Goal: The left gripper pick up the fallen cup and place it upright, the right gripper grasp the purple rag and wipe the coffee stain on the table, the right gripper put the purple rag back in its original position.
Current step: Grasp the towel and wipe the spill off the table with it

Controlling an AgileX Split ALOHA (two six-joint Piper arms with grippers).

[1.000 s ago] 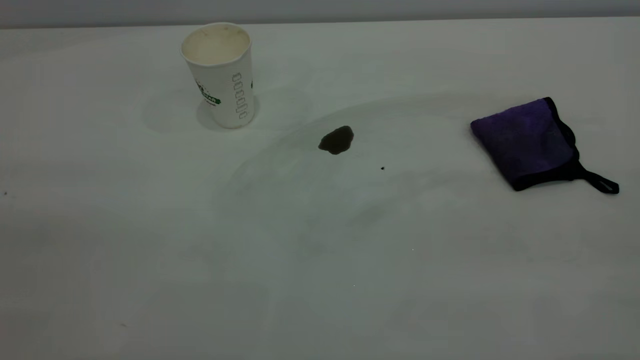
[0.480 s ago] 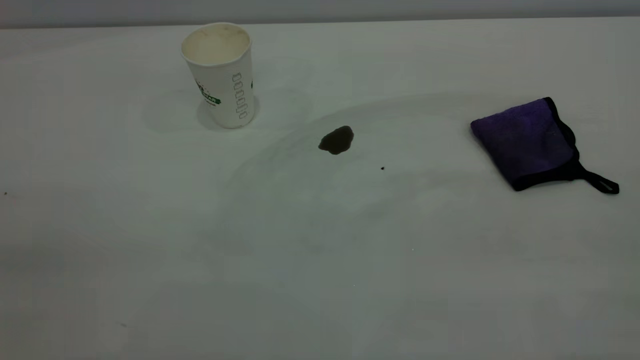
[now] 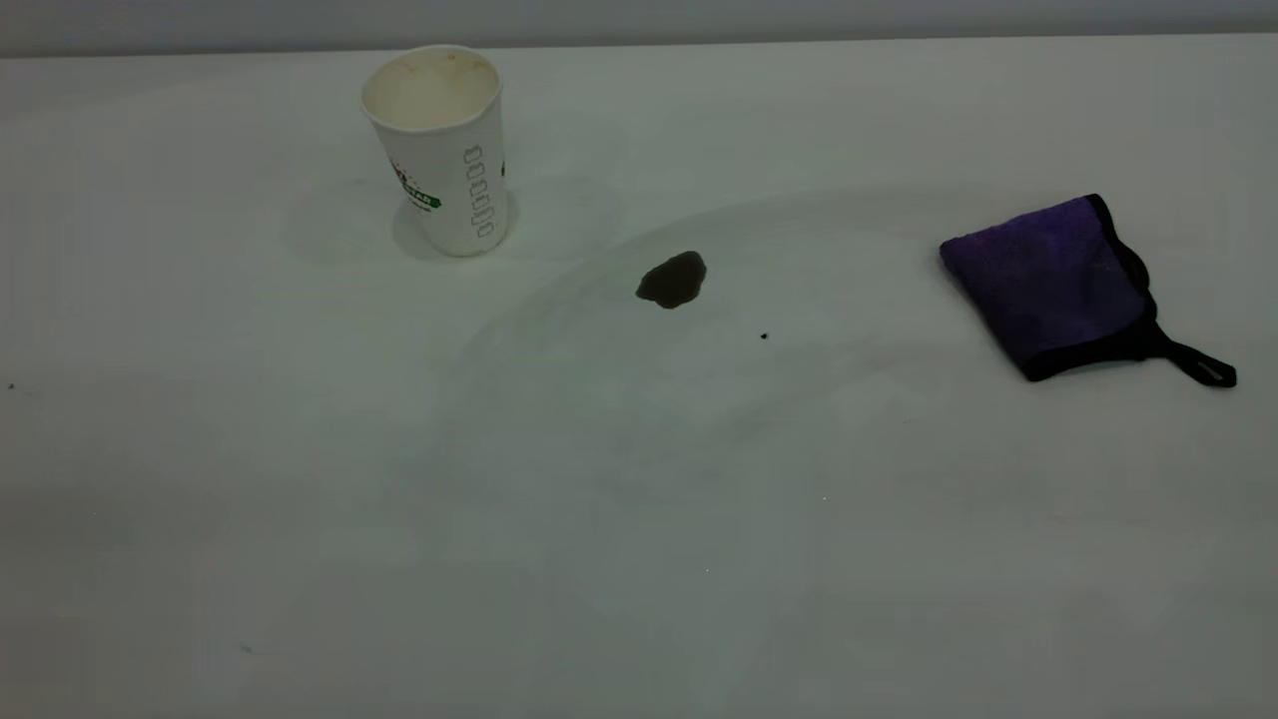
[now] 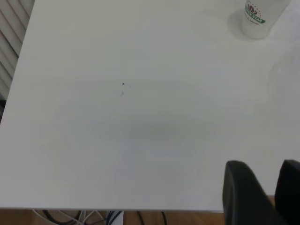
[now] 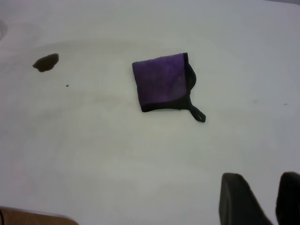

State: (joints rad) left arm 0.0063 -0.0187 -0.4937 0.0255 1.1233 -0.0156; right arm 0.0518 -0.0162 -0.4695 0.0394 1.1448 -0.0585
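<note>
The cup (image 3: 439, 150) stood upright at the table's (image 3: 300, 519) far left, the stain (image 3: 672, 280) unwiped, the rag (image 3: 1048, 285) untouched at right; left gripper (image 4: 262, 194) and right gripper (image 5: 260, 199) hovered apart, empty.

- The worktop (image 3: 639, 519) under me is matt white, smooth, faintly smeared.
- The cup (image 3: 439, 150) is smooth white paper.
- The rag (image 3: 1048, 285) is fuzzy purple cloth, black-edged.

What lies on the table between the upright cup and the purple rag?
In the exterior view, the coffee stain and a tiny black speck lie between the cup and the purple rag.
</note>
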